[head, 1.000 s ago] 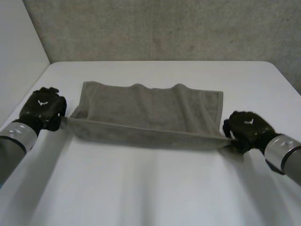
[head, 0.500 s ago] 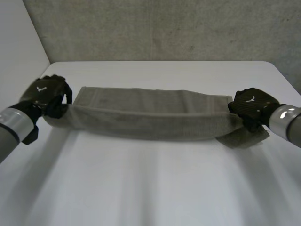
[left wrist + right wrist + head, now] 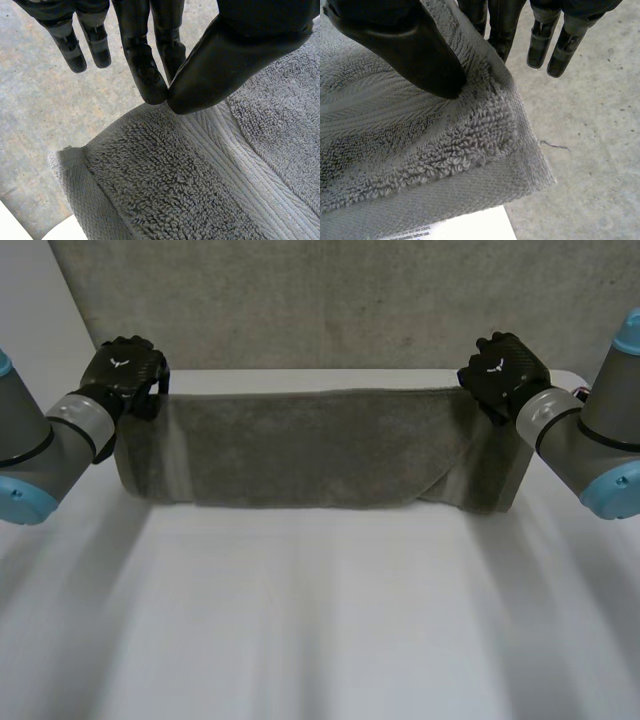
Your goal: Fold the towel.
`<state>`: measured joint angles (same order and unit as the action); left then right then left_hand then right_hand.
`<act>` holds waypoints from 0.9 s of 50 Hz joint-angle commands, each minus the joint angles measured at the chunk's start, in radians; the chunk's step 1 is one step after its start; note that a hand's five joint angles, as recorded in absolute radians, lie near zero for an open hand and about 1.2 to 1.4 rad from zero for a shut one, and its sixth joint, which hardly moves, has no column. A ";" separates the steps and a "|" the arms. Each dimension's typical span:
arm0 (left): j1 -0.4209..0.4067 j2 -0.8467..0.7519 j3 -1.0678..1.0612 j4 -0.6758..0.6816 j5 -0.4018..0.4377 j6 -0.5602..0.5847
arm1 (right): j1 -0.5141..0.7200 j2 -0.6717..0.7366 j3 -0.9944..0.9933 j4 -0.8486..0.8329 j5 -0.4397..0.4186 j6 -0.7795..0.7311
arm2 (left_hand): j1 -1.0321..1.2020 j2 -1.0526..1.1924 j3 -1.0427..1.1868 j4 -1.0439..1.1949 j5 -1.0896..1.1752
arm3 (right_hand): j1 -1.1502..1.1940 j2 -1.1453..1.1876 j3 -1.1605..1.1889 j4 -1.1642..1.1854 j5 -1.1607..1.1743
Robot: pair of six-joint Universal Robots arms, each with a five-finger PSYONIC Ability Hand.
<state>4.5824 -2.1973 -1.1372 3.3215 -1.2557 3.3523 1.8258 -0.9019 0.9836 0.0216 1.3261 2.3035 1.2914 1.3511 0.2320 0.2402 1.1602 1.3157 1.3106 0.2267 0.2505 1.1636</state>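
The left hand [image 3: 125,370] pinched the upper left corner of the grey terry towel [image 3: 310,445] between thumb and straight fingers. The towel, a looped pile with a flat ribbed woven band near the hem, hung as a wide strip between the hands over the far part of the smooth white table [image 3: 320,630]. The right hand [image 3: 505,370] pinched the upper right corner, thumb pressed into the pile.

white table [image 3: 320,620] | grey speckled floor beyond it | white panel [image 3: 40,320] at left
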 commanded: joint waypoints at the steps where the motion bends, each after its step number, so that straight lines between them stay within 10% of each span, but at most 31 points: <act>1: 0.000 0.034 -0.064 0.001 0.009 -0.001 | 0.001 -0.045 0.087 0.004 -0.010 0.001 | 0.105 0.045 -0.057 -0.066 0.062 | 0.081 0.086 -0.052 -0.076 0.058; 27: 0.159 0.700 -0.536 -0.005 0.156 -0.106 | -0.051 -0.771 0.592 0.021 -0.131 0.074 | 0.105 0.045 -0.057 -0.066 0.062 | 0.081 0.086 -0.052 -0.076 0.058; 45: 0.167 0.639 -0.517 0.007 0.160 -0.156 | -0.123 -0.669 0.546 0.080 -0.248 0.083 | 0.105 0.045 -0.057 -0.066 0.062 | 0.081 0.086 -0.052 -0.076 0.058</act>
<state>4.7518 -1.4615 -1.6588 3.3193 -1.0946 3.1849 1.7429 -1.6943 1.5383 0.1044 1.1093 2.3936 1.2914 1.3513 0.2320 0.2402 1.1603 1.3157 1.3150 0.2267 0.2505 1.1637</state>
